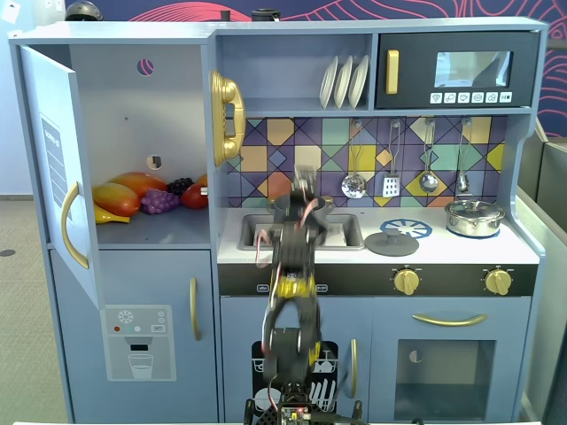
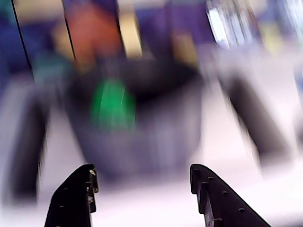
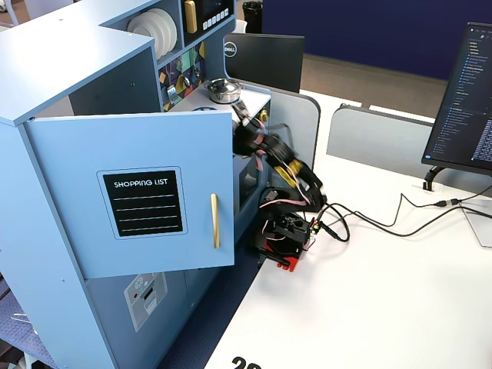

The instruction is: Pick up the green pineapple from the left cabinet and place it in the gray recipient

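Observation:
The wrist view is blurred by motion. The green pineapple (image 2: 111, 104) shows in front of the gray recipient's near rim and wall, toward its left side. My gripper (image 2: 143, 170) is open and empty, its black fingers (image 2: 75, 194) apart, a little in front of and below the pot's wall. In a fixed view the arm (image 1: 297, 257) reaches up over the sink and hides the pot; the gripper (image 1: 304, 184) is blurred there. The left cabinet (image 1: 133, 115) stands open, with no pineapple showing in it.
Orange, red and purple toy fruits (image 1: 146, 195) lie on the cabinet shelf. The open cabinet door (image 1: 53, 159) juts out at the left. A shiny lidded pot (image 1: 474, 217) and a loose lid (image 1: 392, 241) sit on the counter. Utensils hang above the counter.

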Controlling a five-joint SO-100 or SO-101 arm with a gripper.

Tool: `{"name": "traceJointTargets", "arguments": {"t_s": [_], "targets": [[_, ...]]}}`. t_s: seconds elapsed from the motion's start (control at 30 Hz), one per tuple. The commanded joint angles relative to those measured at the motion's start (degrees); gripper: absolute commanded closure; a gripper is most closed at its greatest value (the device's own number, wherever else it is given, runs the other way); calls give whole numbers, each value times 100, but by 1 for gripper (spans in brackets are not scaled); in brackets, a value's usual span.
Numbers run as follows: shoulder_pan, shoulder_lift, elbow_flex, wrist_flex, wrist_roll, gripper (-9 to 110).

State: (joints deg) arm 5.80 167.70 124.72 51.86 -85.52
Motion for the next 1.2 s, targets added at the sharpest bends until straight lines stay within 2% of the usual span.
{"name": "traceJointTargets", "arguments": {"t_s": [0.0, 0.13, 0.27, 0.4, 0.5, 0.6, 0.77, 0.83, 1.17], "targets": [[202, 958, 844, 1239, 369, 88], [167, 1274, 2312, 1564, -290, 94], [-229, 1424, 3718, 949, -334, 101], [-352, 1433, 4720, 536, -870, 101], [-835, 1318, 4720, 1020, -9, 101], [-940, 1433, 4729, 1784, 0, 101], [-958, 1433, 4729, 3401, -958, 100], [-1099, 1433, 4729, 3560, -413, 99], [-396, 1441, 4729, 3577, -114, 96]]}}
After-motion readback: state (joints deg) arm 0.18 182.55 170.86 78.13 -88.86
